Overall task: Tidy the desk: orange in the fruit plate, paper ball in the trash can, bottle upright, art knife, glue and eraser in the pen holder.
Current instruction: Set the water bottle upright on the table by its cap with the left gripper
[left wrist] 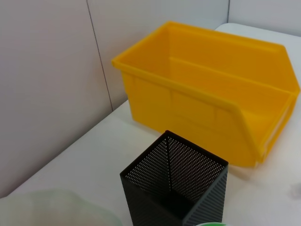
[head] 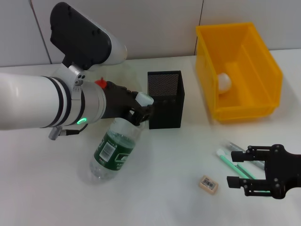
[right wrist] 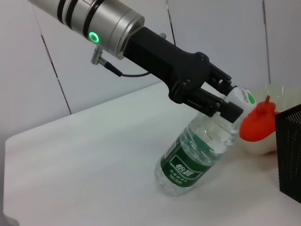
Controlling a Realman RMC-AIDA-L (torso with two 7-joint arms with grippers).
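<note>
The bottle [head: 115, 149] leans tilted with its base on the table, and my left gripper [head: 139, 110] is shut on its neck just under the white cap [right wrist: 242, 96]. The black mesh pen holder [head: 165, 99] stands right beside that gripper. The paper ball [head: 224, 82] lies inside the yellow trash can [head: 244, 56]. The orange [right wrist: 257, 124] rests in the pale fruit plate [right wrist: 277, 94], behind my left arm. The eraser [head: 208, 183] lies at the front. Two slim green-and-white sticks [head: 231, 160], probably the glue and art knife, lie by my open right gripper [head: 237, 168].
My bulky white left arm [head: 33, 101] crosses the left half of the table and hides most of the fruit plate in the head view. The trash can [left wrist: 211, 94] stands close to the right of the pen holder [left wrist: 176, 183]. A wall runs along the table's back.
</note>
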